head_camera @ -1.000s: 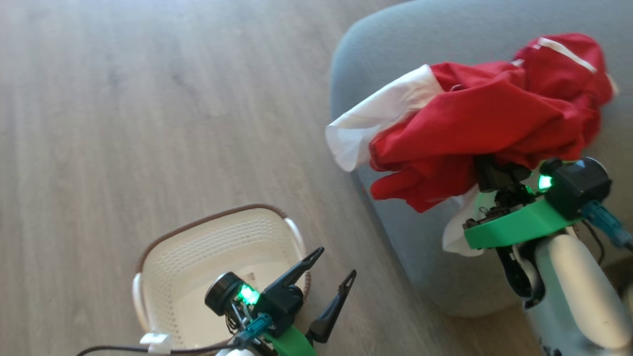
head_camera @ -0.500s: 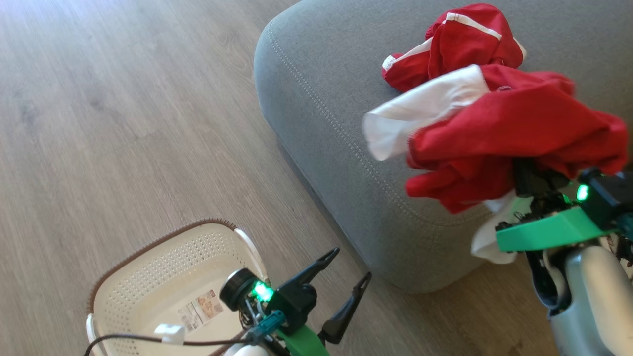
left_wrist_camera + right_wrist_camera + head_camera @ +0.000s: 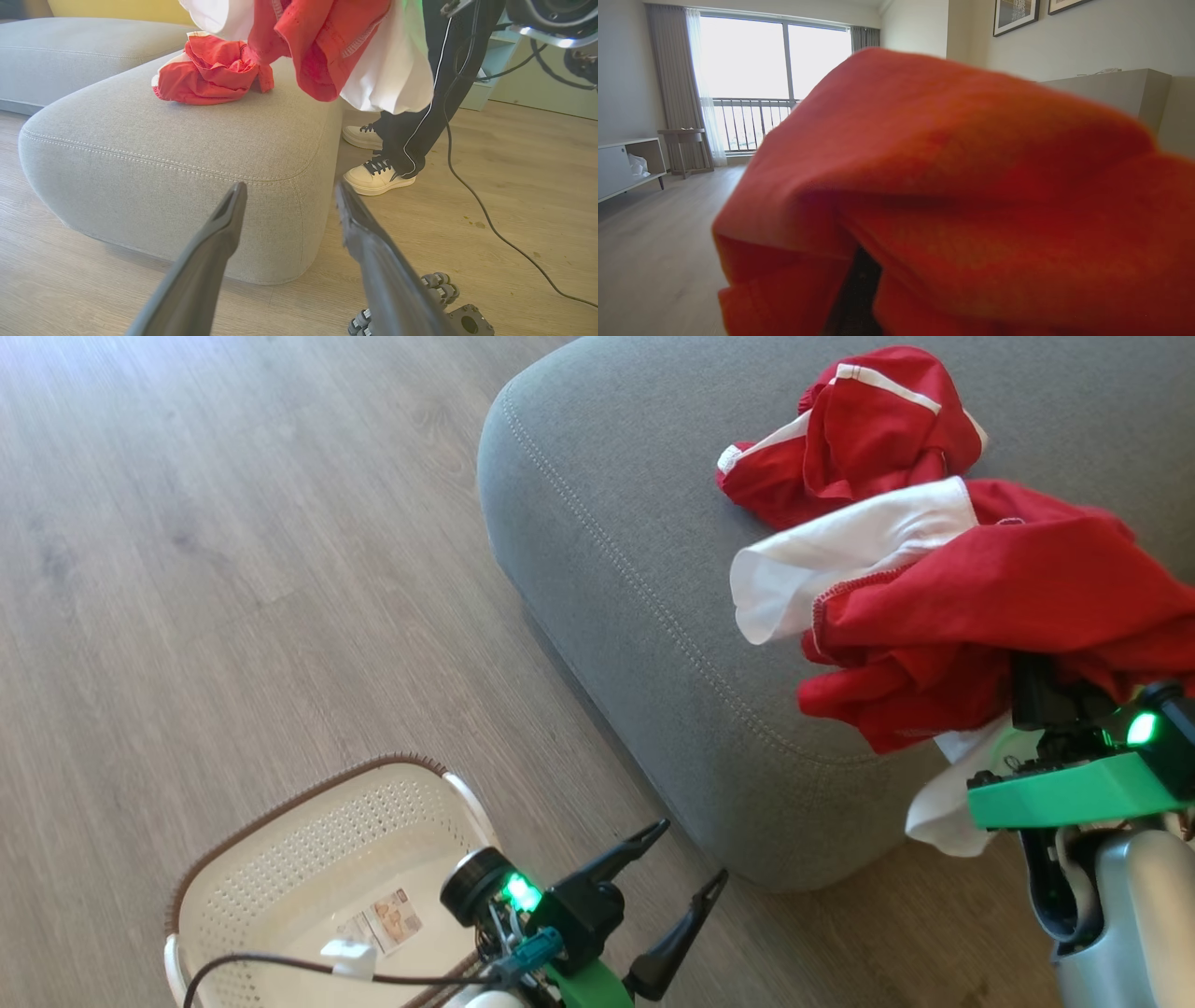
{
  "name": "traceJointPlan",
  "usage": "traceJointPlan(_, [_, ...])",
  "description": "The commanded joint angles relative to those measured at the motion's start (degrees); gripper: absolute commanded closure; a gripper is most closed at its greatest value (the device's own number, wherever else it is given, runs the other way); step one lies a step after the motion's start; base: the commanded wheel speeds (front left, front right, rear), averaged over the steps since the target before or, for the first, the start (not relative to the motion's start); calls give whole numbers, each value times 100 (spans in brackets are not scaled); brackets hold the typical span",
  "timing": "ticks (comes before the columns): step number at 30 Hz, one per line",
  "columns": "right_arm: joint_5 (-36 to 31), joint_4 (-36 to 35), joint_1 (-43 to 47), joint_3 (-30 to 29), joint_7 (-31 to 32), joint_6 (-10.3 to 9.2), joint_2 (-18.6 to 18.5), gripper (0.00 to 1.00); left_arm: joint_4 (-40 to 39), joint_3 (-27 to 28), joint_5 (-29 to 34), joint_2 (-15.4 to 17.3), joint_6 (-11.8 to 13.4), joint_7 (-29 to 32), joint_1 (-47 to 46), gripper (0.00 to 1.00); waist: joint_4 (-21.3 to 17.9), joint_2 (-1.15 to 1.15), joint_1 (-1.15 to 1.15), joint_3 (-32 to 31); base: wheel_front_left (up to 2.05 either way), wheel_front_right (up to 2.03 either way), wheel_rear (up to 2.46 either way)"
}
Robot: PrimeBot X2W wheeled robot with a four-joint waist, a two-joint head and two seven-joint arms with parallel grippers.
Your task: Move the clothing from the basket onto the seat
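Right tool (image 3: 1046, 695): closed on a red and white garment (image 3: 990, 607), with the fingers buried in the cloth from below. The grip point itself is hidden. The garment drapes over the tool with its long axis running across the head view. Its white panel points toward my left, and a white tail hangs below the wrist. It hangs above the near corner of the seat (image 3: 635, 523), partly past the edge. I cannot tell whether any of it touches the cushion.

A second garment (image 3: 868, 429) lies bunched on the seat just beyond.

Left tool (image 3: 689, 849): jaws spread wide, holding nothing, low beside the basket (image 3: 280, 859) and well apart from the clothing. The basket's bottom shows a label (image 3: 392, 913).

Judgement: the right arm is nearer and carries the load. The seat's bare surface lies ahead and to the left of that tool. The release wants the bundle further in from the edge, or the hanging tail may drag it to the floor (image 3: 233, 569).
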Motion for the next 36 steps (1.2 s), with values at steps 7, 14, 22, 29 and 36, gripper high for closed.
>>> traceJointPlan(7, [-145,-107,-139,-69,-13,40,-172,100,-168,129,-28,-28,-5,-56,-316,0,-9,0,0,25,0,0,0])
traceJointPlan(14, [-201,360,-780,-281,-13,40,-781,100,-190,238,36,25,-5,-56,-134,0,-55,0,0,116,0,0,0])
traceJointPlan(22, [1,885,-2130,-265,-13,40,-1479,100,-245,504,243,155,-5,-56,-159,0,-103,0,0,663,0,0,0])
traceJointPlan(29, [147,1386,-3214,-263,-13,40,-1698,100,-277,490,397,330,-5,-56,-389,0,12,0,0,1256,0,0,0])
traceJointPlan(36, [236,1976,-4214,-250,-13,40,-1936,100,-280,380,477,500,-5,-56,-759,0,312,0,0,1881,0,0,0])
